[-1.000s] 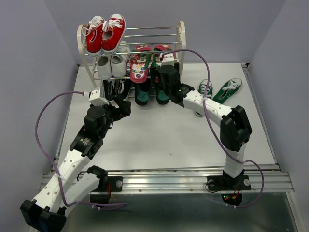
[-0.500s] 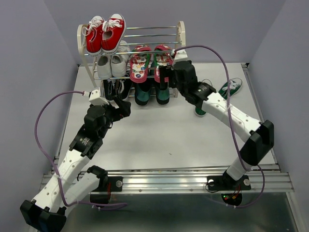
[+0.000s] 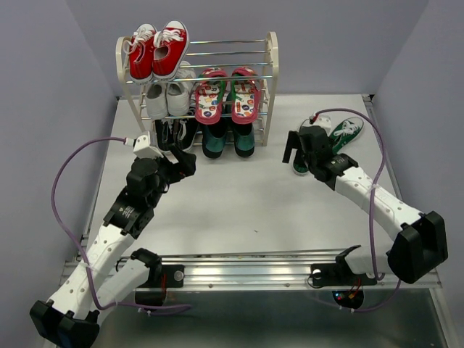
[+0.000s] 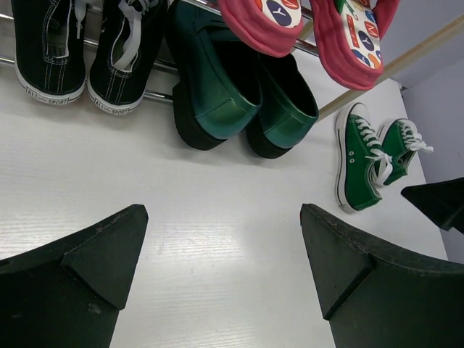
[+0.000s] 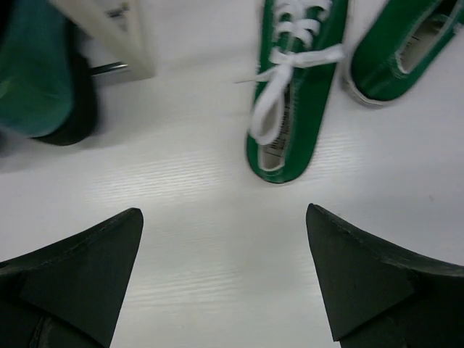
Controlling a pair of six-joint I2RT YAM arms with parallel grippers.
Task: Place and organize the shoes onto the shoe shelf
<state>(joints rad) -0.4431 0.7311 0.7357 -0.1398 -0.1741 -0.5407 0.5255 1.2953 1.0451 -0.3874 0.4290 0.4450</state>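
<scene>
The red flip-flops (image 3: 226, 96) now rest side by side on the middle tier of the shoe shelf (image 3: 270, 65). A second ago the right tool (image 3: 296, 148) was up against that tier with them. It has since let go, pulled back and swung to its right, away from the rack.

That tool is now spread wide and holds nothing. In its wrist view, bare tabletop (image 5: 217, 188) shows between the two dark fingers (image 5: 80, 268). One of the green sneakers (image 5: 297, 94) lies just ahead of the opening, heel toward the tool and laces trailing. Its partner (image 5: 406, 51) sits beyond and to the tool's right. The shelf's cream foot is ahead on its left.

The left tool (image 4: 225, 214) has not moved. It hangs in front of the bottom tier, equally wide open and empty. The dark teal slip-ons (image 4: 239, 94) are directly ahead of it on the lowest rods, with black sneakers (image 4: 80, 43) to its left.

Five of the six pairs look shelved, so the flip-flop step seems done. Only the green pair is left on the tabletop. The right tool appears to be lining up on the nearer sneaker. The free space is on the top tier beside the red sneakers (image 3: 158, 51).
</scene>
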